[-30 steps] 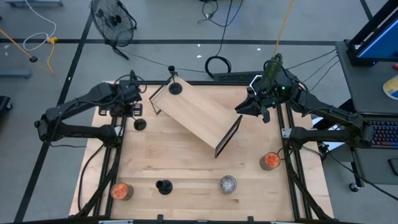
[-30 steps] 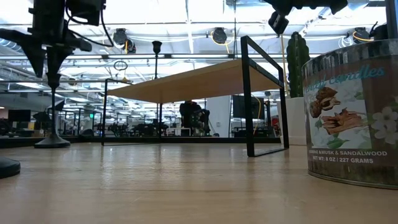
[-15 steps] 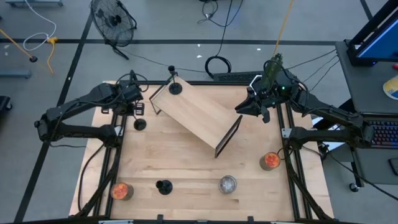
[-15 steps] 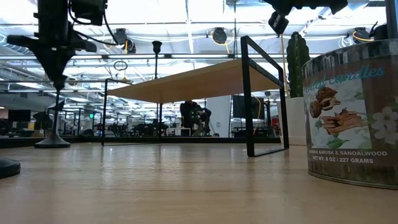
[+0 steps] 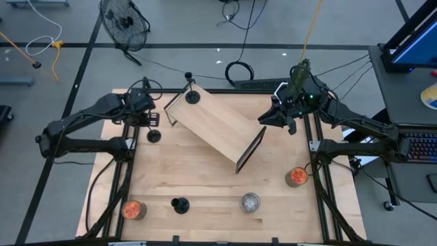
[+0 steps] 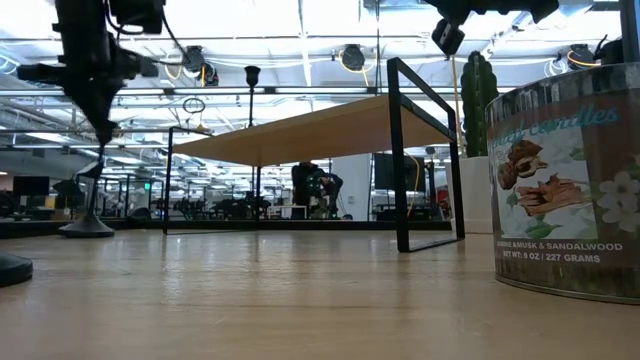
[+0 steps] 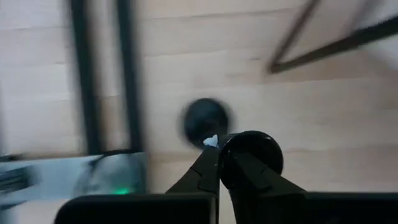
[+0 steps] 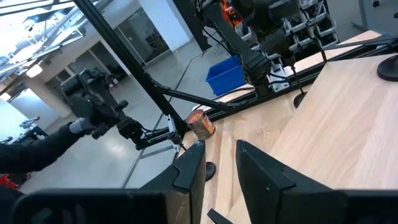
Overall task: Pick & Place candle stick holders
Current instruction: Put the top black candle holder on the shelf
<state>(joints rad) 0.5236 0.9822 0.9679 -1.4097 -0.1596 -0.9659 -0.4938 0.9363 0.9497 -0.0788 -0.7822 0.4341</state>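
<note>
My left gripper (image 5: 147,119) stands at the table's far left, shut on a black candle stick holder (image 5: 153,136) with a round base (image 6: 88,228) and a thin stem. A second black holder (image 5: 192,96) stands on the wooden shelf (image 5: 215,126). A third (image 5: 179,204) stands near the front edge. Two orange glass cups (image 5: 134,209) (image 5: 297,176) and a silvery cup (image 5: 250,202) rest on the table. My right gripper (image 5: 280,117) is open and empty at the far right, beside the shelf. My left gripper pinches the top end (image 7: 252,149) of the black holder's stem between its two fingers (image 6: 103,128). The fingers come from above, pointing down. The holder hangs upright below them, with its base (image 7: 205,118) at or just above the table; I cannot tell which.
The wooden shelf on a black frame lies slanted across the table's far middle. A cactus in a white pot (image 5: 298,74) stands behind my right gripper. A labelled candle jar (image 6: 565,180) stands close to the low camera. Bare wood lies between the shelf and the front cups.
My left gripper has shut on the top of the black holder's stem, which stood between its spread fingers a second ago. It has then shifted slightly toward the shelf with the holder.
</note>
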